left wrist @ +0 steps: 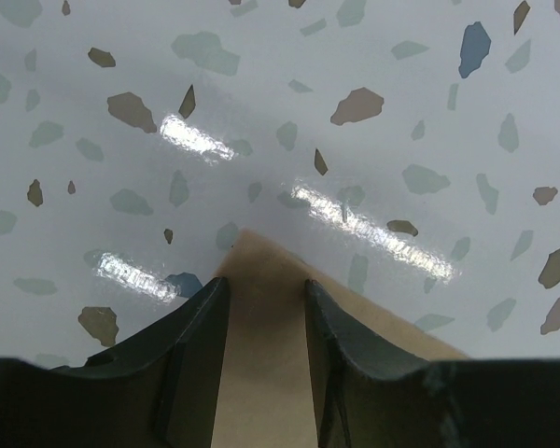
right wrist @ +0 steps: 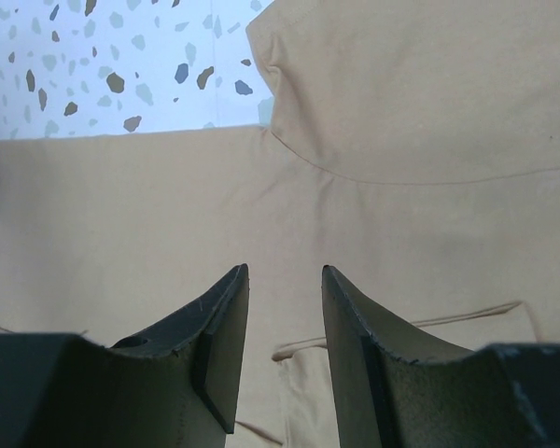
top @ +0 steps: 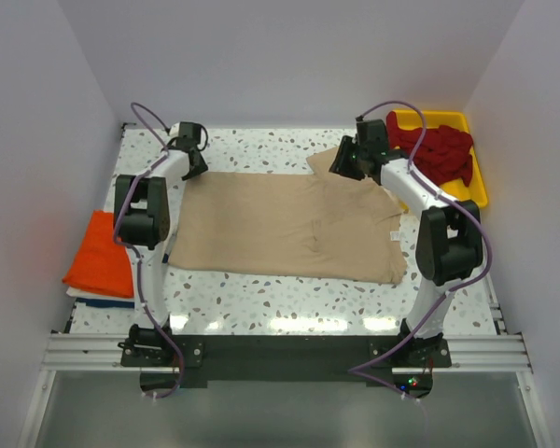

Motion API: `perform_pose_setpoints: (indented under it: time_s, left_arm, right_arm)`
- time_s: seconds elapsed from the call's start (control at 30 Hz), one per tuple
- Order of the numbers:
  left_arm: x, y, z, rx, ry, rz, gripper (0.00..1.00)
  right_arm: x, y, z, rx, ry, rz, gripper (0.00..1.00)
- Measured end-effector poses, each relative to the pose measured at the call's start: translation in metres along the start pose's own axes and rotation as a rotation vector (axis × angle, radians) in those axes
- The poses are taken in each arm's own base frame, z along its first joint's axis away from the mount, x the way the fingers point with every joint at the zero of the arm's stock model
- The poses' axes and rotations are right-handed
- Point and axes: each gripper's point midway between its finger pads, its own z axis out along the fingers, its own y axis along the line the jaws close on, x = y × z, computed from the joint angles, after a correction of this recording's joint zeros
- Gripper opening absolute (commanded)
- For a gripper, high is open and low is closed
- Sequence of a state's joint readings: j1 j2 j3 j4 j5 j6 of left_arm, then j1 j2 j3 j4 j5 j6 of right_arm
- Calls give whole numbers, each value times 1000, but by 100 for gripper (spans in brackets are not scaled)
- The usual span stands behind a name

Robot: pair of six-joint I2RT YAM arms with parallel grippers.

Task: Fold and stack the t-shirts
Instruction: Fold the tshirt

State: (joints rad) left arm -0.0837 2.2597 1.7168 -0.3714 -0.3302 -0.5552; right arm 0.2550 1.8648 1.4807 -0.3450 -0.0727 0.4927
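Top external: beige t-shirt (top: 280,224) lies flat on the bench (top: 261,301), long axis left-right, between the arms — left tool (left wrist: 266,285) spread astride its far-left corner, right tool (right wrist: 285,271) spread over the far-right shoulder, nothing pinched yet — likely fold pulls that far edge toward the near side.
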Motion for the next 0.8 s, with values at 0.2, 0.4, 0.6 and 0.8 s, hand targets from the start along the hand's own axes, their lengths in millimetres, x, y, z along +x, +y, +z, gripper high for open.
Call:
perform_pose_setpoints:
  time_s: [0.2,0.4,0.6,0.8]
  left_arm:
    - [-1,-1,-1,-4,-2,2,42]
    - [-3,2,-1,-20,-9,4,42]
    - [-16,-1,-3,-29,-41,15,41]
    - [-15,-5,-2,-38,-51,31,41]
  right_arm:
    - [-1,1,0,-8,-4,-1,41]
    - [2,-1,2,-9,1,-2,41]
    - [2,-1,2,-19,4,1,41]
    - [7,-4,3,-13,14,3,41]
